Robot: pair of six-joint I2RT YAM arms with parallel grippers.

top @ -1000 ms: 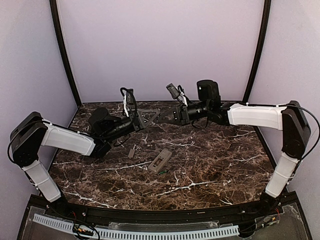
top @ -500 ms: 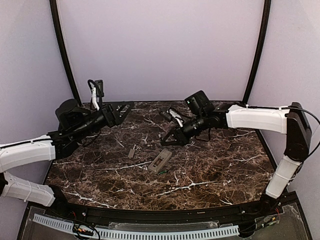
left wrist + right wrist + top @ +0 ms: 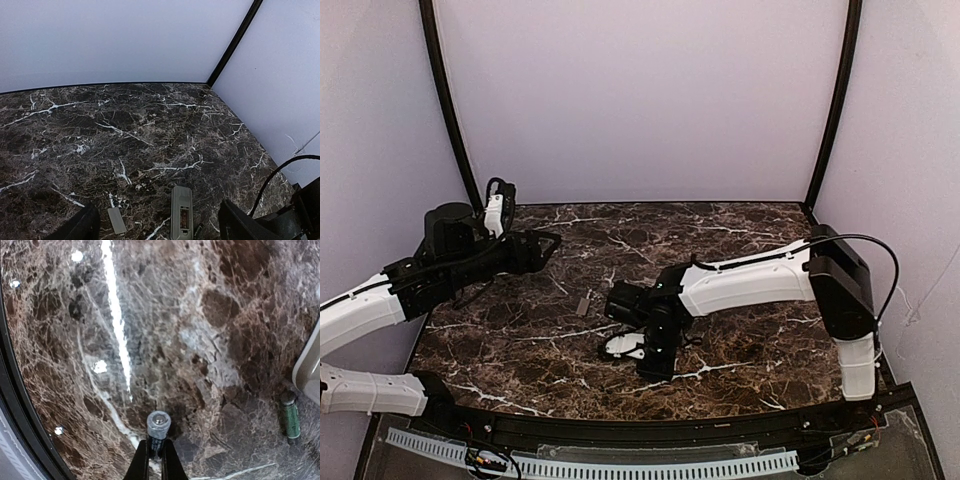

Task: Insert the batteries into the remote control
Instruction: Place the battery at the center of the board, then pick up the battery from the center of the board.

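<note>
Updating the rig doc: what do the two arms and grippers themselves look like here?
The left arm and right arm have white-cased links between black joint housings. The left gripper and right gripper are black, with tapering fingers. A thin black cable loops off the right elbow; a white cable sits at the left wrist.

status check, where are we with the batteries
Left jaws open, raised. Right jaws shut on one battery. Second battery lies beside remote. Cover lies apart.
</note>
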